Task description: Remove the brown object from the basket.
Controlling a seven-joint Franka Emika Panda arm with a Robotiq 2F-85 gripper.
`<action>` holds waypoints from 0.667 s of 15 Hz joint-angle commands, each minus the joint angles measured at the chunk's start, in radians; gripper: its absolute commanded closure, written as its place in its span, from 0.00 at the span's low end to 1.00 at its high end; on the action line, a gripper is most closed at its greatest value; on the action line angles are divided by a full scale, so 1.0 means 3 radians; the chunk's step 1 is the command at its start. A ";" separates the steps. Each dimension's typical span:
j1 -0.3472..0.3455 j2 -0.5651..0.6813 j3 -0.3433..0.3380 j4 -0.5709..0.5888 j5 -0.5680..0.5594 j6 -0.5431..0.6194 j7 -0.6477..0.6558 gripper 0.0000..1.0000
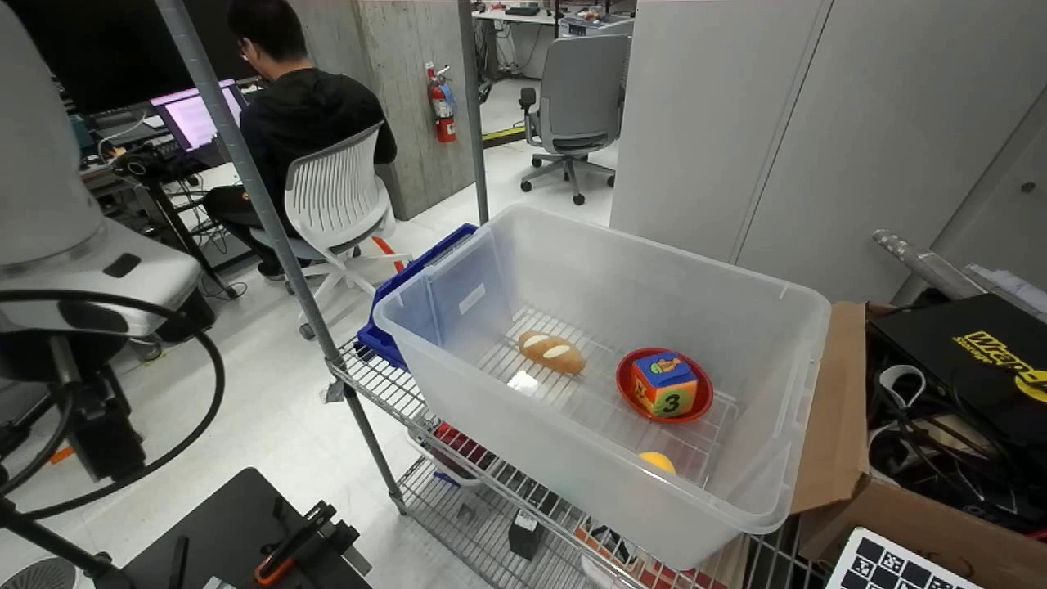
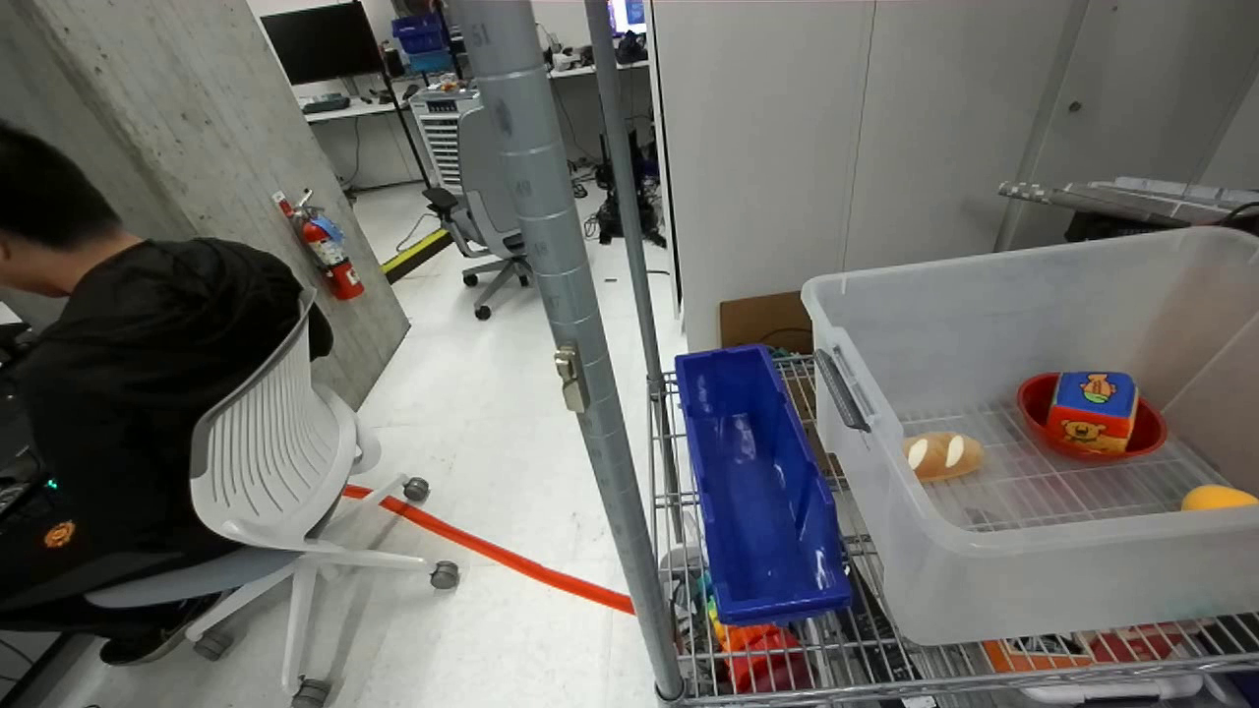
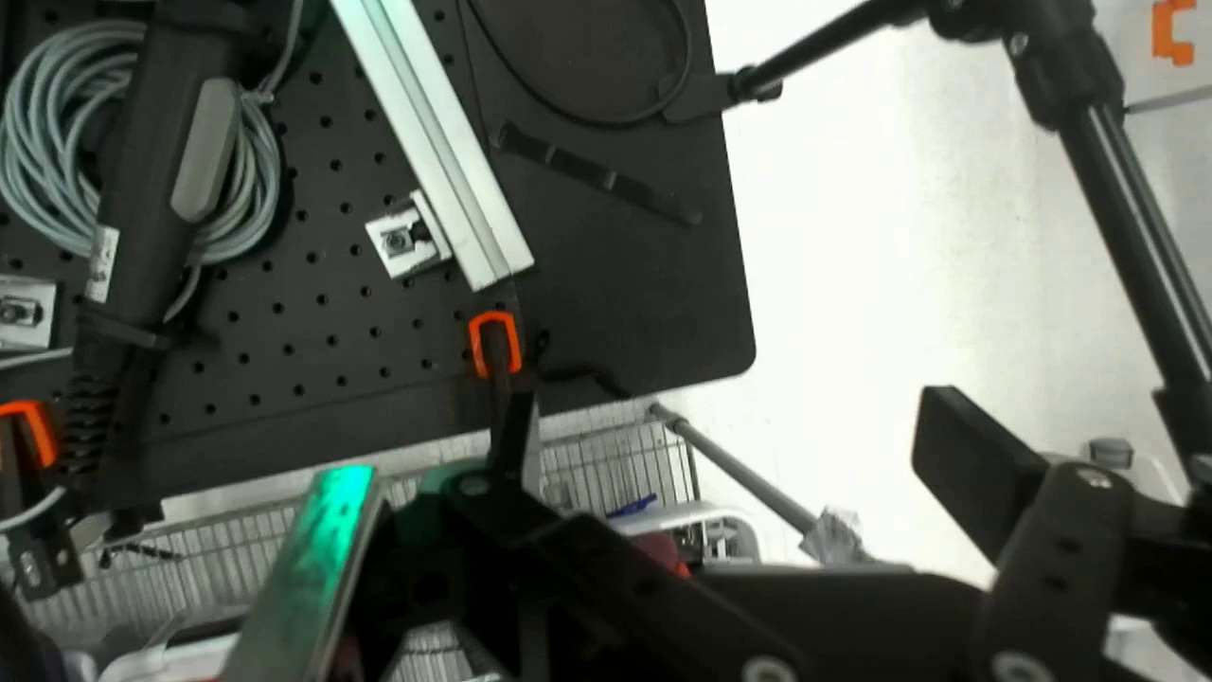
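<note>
Four things in the basket (image 1: 572,474), a tall translucent white bin standing on a wire tabletop (image 1: 384,388). Brown object (image 1: 552,352): tan bread-like roll, pale patches on top, lying on the basket floor toward the end beside the blue tray (image 2: 733,472). Red bowl (image 1: 705,393) also on that floor, apart from the roll; toy cube (image 1: 664,383) sits inside the bowl, blue face up, a "3" on a green face. Yellow ball (image 2: 1218,498) by one long wall of the basket, partly behind the rim in both exterior views. Blue tray is outside, just beside one handled end, inner floor visible in an exterior view. Cardboard box (image 1: 830,425) past the opposite end: holds a black pack (image 1: 941,327) lettered "Wrap" plus a dark tangle of cables (image 1: 990,474). White tub (image 3: 701,514) lower down holds something red (image 3: 655,547); mostly covered, can't tell what. Fingers (image 3: 975,464): spread wide apart in the wrist view, hold nothing. Robot arm (image 1: 49,164) at the edge of an exterior view, well apart from the basket and the roll.
</note>
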 commanded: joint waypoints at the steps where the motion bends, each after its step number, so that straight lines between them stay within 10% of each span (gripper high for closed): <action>1: -0.0212 0.0206 -0.0066 0.0245 -0.0236 0.0429 -0.0101 0.00; 10: -0.0139 0.1305 -0.0125 0.0877 -0.0409 0.2545 -0.0506 0.00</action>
